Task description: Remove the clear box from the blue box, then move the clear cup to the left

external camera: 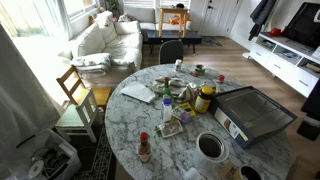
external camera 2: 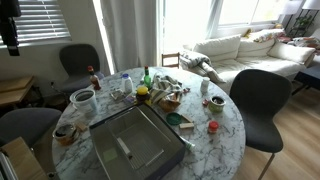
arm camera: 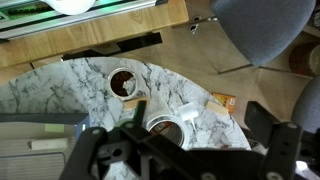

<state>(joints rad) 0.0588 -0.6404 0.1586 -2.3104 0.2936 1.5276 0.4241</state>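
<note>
Your end effector (arm camera: 186, 152) hangs high over the round marble bench (arm camera: 60, 85) — wide open.
The flat clear box (external camera 2: 125, 150) lies inside the blue box (external camera 2: 152, 132).

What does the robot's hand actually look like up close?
In the wrist view the gripper is matte black all over. It has a blocky middle body, with chunky hinged link bars branching to each side and ending in two thick fingers. The picture is too blurred to show logos, and no coloured cables are visible.

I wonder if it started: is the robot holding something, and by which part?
Nothing is held. The gripper is open and empty; the clear box lies in the blue box.
</note>
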